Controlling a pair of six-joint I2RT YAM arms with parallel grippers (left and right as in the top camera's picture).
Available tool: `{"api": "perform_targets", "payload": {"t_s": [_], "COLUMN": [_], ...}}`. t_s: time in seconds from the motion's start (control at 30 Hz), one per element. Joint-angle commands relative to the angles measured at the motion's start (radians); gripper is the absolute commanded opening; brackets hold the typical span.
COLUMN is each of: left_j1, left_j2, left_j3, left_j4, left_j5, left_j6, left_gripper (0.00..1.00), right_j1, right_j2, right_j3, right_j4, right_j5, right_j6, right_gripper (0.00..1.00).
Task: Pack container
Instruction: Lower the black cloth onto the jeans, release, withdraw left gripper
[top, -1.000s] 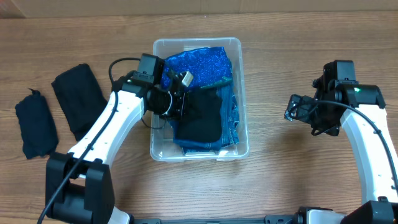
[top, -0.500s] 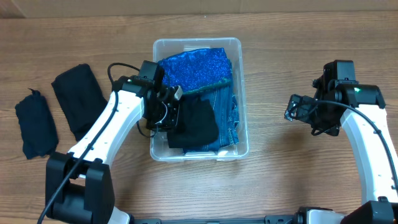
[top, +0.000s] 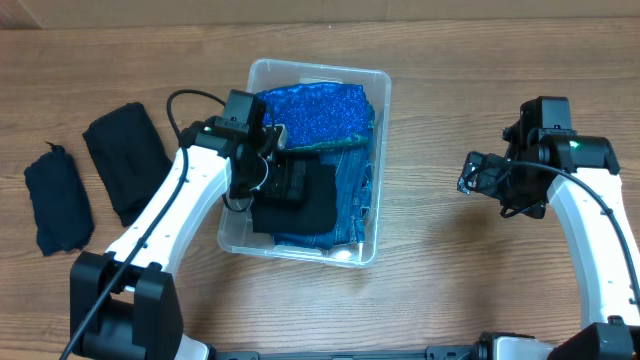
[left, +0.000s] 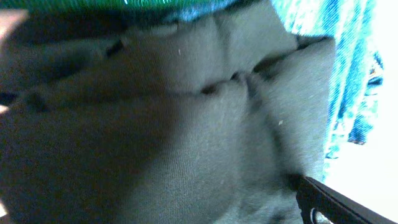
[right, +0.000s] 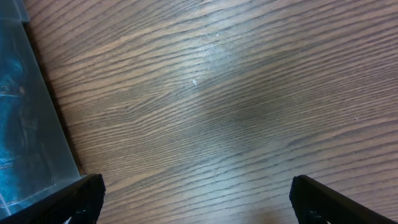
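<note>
The clear plastic container (top: 232, 240) sits skewed at mid-table. It holds a sparkly blue cloth (top: 320, 110), blue denim (top: 355, 200) and a black cloth (top: 305, 210) on top. My left gripper (top: 285, 180) is down inside the container, pressed on the black cloth's left part. In the left wrist view the black cloth (left: 155, 124) fills the frame, and one finger (left: 323, 199) shows far out at the lower right, so the jaws stand open. My right gripper (top: 475, 175) hovers open over bare table to the right, with the container's wall (right: 37, 137) at its left.
Two dark cloths lie on the wooden table at the left: a larger black one (top: 125, 160) and a smaller navy one (top: 57, 200). Bare wood (right: 217, 93) lies under the right gripper.
The left gripper went from shut on the black cloth to open, leaving the cloth in the container. The container's near end slid left and it now sits skewed. The right arm stayed still.
</note>
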Motion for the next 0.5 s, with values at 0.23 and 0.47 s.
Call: {"api": "perform_targets", "payload": {"t_s": [0.23,0.47], "left_j1": [0.002,-0.011], "left_j2": [-0.035,-0.041], "left_j3": [0.299,0.353], "left_j4": [-0.122,-0.257], "left_j5": [-0.103,-0.203], "left_j6": [-0.004,0.008], "left_gripper": [1.0,1.0], "right_j1": [-0.003,-0.003], "right_j2": [-0.003,-0.003], "right_j3": [-0.003,-0.003], "right_j4": [0.007,0.018], "right_j5": [0.01,0.01], "right_j6": [0.003,0.003], "right_gripper": [1.0,1.0]}}
